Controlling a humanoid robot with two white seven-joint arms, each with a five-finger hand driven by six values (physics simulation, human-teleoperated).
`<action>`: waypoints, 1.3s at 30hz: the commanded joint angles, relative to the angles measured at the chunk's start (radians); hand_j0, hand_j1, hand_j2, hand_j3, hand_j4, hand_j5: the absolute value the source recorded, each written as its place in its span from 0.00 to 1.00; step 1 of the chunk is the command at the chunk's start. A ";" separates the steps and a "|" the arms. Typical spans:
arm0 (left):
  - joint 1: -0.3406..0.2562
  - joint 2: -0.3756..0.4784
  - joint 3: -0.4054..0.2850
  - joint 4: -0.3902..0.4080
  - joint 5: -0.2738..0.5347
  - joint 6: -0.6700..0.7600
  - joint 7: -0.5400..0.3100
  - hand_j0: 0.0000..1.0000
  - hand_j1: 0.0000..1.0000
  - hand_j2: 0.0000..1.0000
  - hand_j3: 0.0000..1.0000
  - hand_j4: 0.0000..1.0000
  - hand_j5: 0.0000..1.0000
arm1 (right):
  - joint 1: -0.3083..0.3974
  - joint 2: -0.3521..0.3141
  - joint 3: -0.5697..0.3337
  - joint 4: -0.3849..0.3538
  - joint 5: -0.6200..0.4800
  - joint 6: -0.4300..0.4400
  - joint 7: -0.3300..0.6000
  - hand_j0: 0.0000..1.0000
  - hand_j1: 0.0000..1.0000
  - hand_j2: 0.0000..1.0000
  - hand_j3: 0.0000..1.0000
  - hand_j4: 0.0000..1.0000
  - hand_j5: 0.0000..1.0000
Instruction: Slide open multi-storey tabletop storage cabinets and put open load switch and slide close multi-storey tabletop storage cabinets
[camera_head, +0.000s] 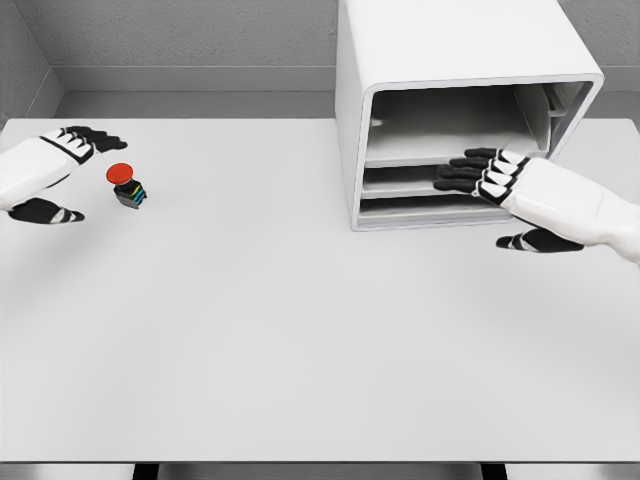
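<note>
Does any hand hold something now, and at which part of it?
Nothing is held. The left hand is open beside the switch; the right hand is open at the cabinet drawers.

The white storage cabinet (455, 100) stands upright at the far right of the table, its rounded front opening facing forward and showing stacked shelves or drawers, the lower ones sitting flush inside. The load switch (126, 184), a small dark block topped with a red round button, rests well apart on the table's far left.
</note>
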 joint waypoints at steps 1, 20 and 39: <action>0.000 -0.005 -0.001 -0.001 0.004 0.001 0.001 1.00 1.00 1.00 1.00 1.00 1.00 | 0.000 0.000 0.004 0.000 0.013 0.000 0.000 1.00 1.00 1.00 1.00 1.00 1.00; -0.109 -0.011 -0.078 0.026 -0.003 0.001 0.001 1.00 1.00 1.00 1.00 1.00 1.00 | -0.350 0.159 0.165 0.201 0.022 0.000 0.454 0.95 0.95 0.95 0.95 0.95 0.95; -0.106 -0.052 -0.176 0.120 0.310 0.001 0.014 1.00 1.00 1.00 1.00 1.00 1.00 | -0.410 0.316 0.085 0.426 -0.093 0.000 0.504 0.94 0.94 0.94 0.94 0.94 0.94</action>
